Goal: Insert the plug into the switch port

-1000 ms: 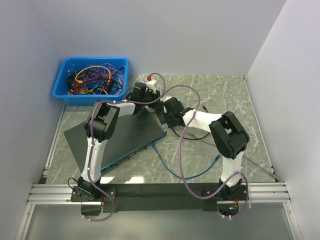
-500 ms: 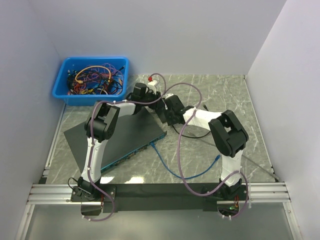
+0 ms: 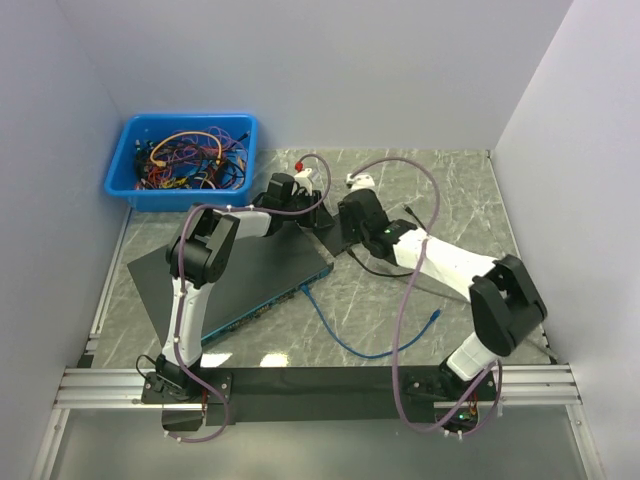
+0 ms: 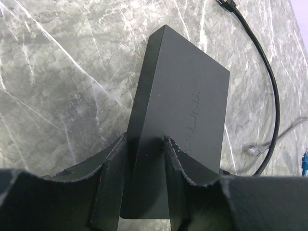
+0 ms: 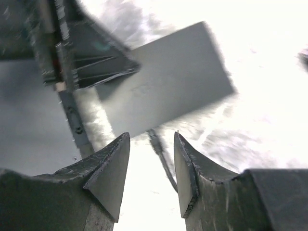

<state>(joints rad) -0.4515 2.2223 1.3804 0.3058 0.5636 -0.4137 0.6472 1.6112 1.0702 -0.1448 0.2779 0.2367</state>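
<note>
1. On the marble table (image 4: 57, 72) beside the switch (image 4: 185, 110), one end (image 4: 250, 150) of the black cable (image 4: 269, 96) lies loose, but the plug at the other is in the switch's port, so I judge the insertion itself is made.
2. My left gripper (image 4: 144, 144) pinches the switch's near end, a finger pressed to each side. The bracing looks done.
3. My right gripper (image 5: 152, 137) hangs partly open and holds nothing (its picture is badly smeared), near the switch with a cable strand below.
4. Only the left wrist view shows the loose end clearly. Overhead I get the layout: both wrists meeting by the big rack unit (image 3: 270, 265), largely hiding the switch.
</note>
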